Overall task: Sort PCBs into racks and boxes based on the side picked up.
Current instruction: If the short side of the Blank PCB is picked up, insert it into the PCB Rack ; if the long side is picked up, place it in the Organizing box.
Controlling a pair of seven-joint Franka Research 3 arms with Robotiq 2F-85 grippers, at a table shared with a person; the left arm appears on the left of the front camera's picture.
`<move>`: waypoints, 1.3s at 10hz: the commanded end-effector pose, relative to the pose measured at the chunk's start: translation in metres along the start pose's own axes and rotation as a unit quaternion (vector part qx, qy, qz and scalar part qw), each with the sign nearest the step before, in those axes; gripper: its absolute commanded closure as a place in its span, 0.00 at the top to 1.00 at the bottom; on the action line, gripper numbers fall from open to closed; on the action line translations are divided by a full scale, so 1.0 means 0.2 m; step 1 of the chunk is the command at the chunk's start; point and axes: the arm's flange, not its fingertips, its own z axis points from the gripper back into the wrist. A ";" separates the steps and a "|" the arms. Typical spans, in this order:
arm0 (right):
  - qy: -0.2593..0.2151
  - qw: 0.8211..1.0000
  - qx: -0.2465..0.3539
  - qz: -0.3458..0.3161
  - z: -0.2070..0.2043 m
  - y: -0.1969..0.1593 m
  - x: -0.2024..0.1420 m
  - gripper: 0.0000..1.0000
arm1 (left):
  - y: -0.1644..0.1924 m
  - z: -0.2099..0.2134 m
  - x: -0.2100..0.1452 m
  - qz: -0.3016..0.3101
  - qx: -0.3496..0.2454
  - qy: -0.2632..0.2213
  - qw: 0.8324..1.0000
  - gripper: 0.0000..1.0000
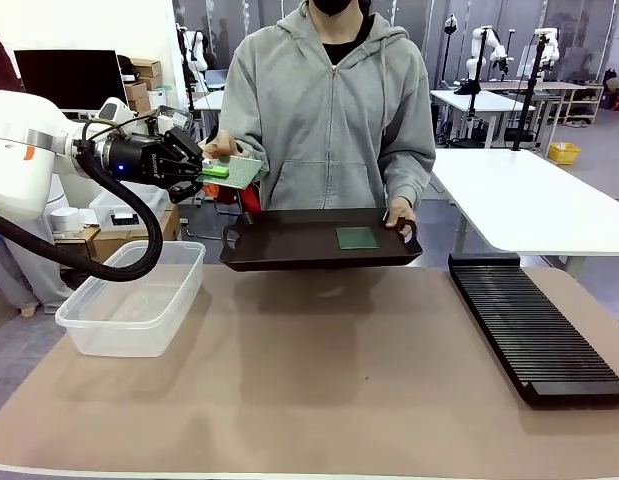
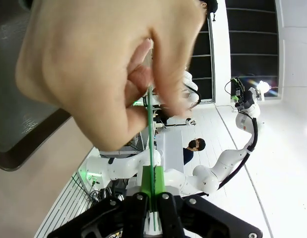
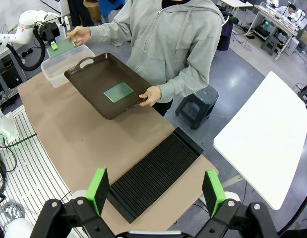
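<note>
My left gripper (image 1: 202, 171) is shut on one edge of a green PCB (image 1: 236, 172), held in the air above and behind the clear box (image 1: 134, 300). The person's hand (image 1: 220, 148) still pinches the board's far edge. In the left wrist view the PCB (image 2: 150, 144) runs edge-on between my shut fingers (image 2: 137, 210), with the person's hand (image 2: 108, 74) close above. Another PCB (image 1: 357, 238) lies on the dark brown tray (image 1: 279, 245), which the person holds. The black rack (image 1: 534, 330) lies at the table's right. My right gripper (image 3: 155, 193) hangs open high over the rack (image 3: 153, 173).
The person stands at the far side, holding the tray by its handle (image 1: 404, 222) over the table's far edge. Cardboard boxes and a monitor sit behind my left arm. A white table (image 1: 529, 190) stands at the back right. Brown tabletop (image 1: 319, 370) lies bare between box and rack.
</note>
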 end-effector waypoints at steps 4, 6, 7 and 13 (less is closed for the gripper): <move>0.000 1.000 0.002 0.001 -0.01 0.01 0.00 1.00 | 0.00 0.01 0.00 -0.001 -0.002 0.001 1.000 0.00; 0.000 1.000 0.002 0.001 -0.01 0.01 0.00 1.00 | 0.00 0.01 0.00 -0.001 -0.002 0.001 1.000 0.00; 0.000 1.000 0.002 0.001 -0.01 0.01 0.00 1.00 | 0.00 0.01 0.00 -0.001 -0.002 0.001 1.000 0.00; 0.000 1.000 0.002 0.001 -0.01 0.01 0.00 1.00 | 0.00 0.01 0.00 -0.001 -0.002 0.001 1.000 0.00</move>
